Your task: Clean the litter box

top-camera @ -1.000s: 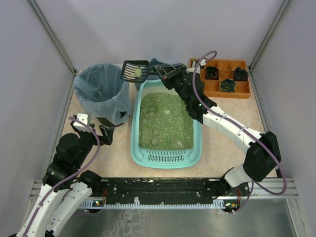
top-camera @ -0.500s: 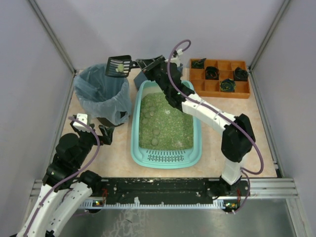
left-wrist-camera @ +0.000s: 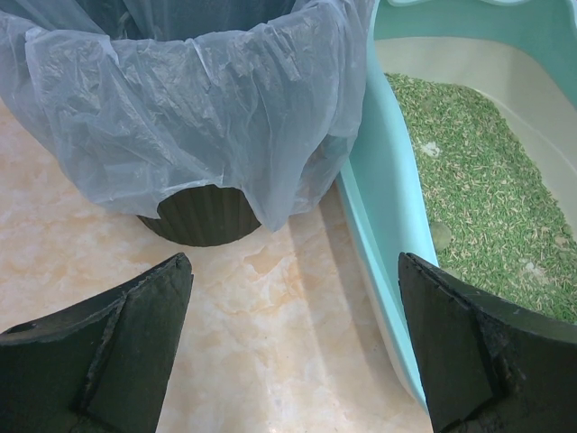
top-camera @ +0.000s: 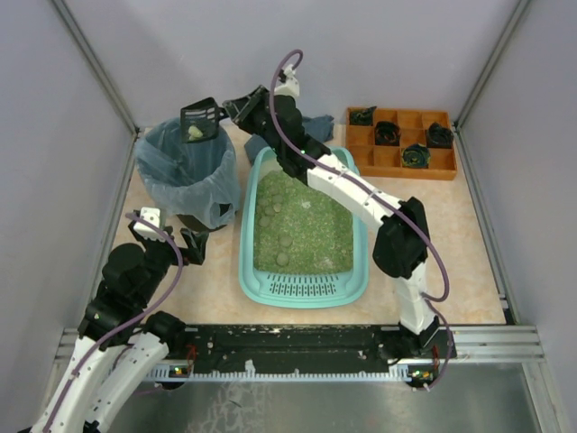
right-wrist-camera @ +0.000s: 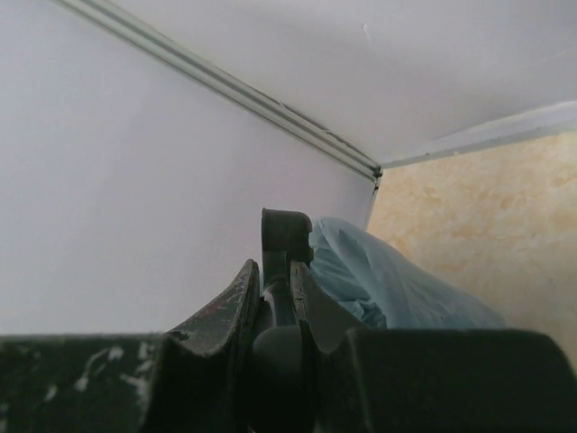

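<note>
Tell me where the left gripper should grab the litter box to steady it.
I'd take the litter box by its long left wall, toward the near end. Come down from above with the open left gripper, jaws straddling the thin upright rim; farther back the bin crowds that side.

top view: bright, even, diffuse light from overhead; faint soft shadows hug the bin (top-camera: pixel 196 219) and the litter box (top-camera: pixel 302 290) at 6 o'clock. focus sharp throughout. left wrist view: well lit, crisp, mild sheen on the bag (left-wrist-camera: pixel 198 108). right wrist view: right gripper (right-wrist-camera: pixel 275 271) dark, blurred at 6 o'clock; background soft.
</note>
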